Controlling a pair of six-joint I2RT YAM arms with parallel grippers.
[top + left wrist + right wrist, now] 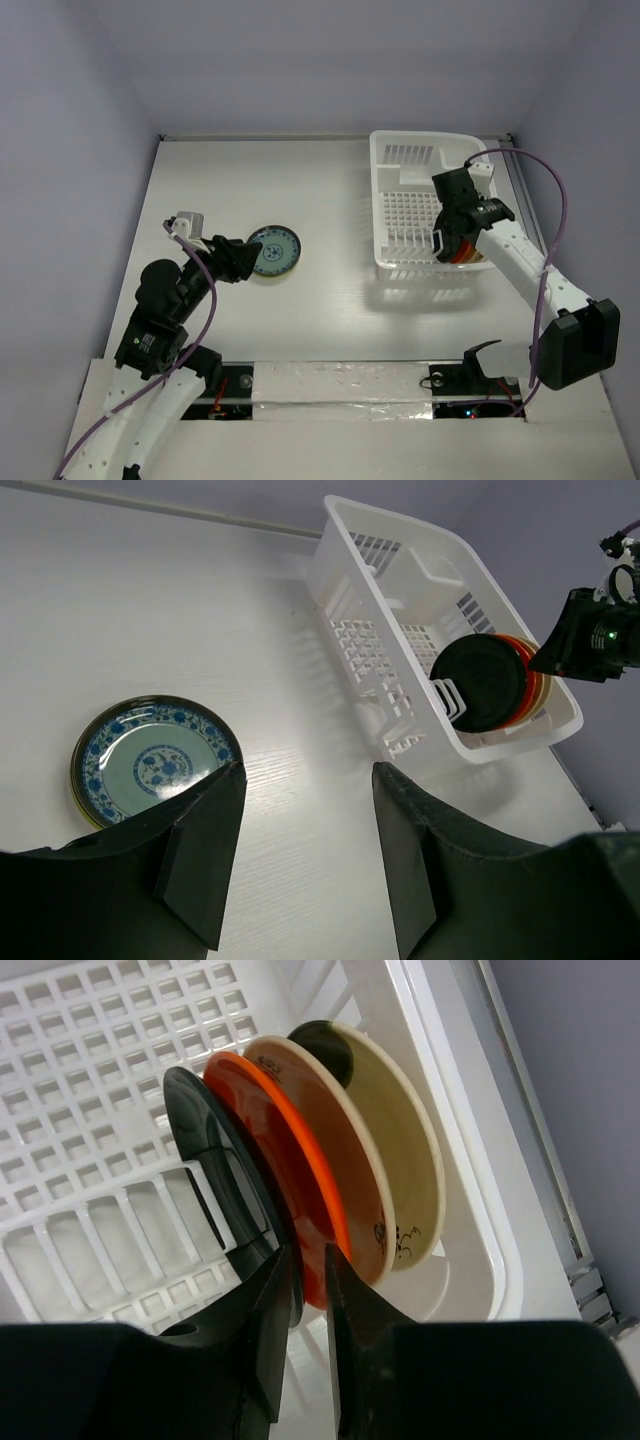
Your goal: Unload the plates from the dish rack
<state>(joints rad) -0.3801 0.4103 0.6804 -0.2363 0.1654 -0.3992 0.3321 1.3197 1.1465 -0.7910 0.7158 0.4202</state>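
Observation:
The white dish rack point(400, 142) stands at the far right. Upright in its near end point(455, 1170) stand a dark plate point(215, 1150), an orange-red plate point(290, 1150), a tan plate point(325, 1110) and a pale lime plate point(395, 1150). My right gripper point(308, 1252) reaches down into the rack point(447, 240). Its jaws are almost together over the dark plate's rim, with the orange-red rim showing in the gap. A blue-patterned plate point(273, 250) lies flat on the table. My left gripper point(305, 770) is open and empty, just left of that plate point(150, 760).
The left wrist view shows the rack point(390, 525) with the dark plate point(480, 680) in front of the stack and the right arm's wrist point(600, 635) above it. Grey walls close the table's far and side edges. A purple cable point(545, 270) loops beside the right arm.

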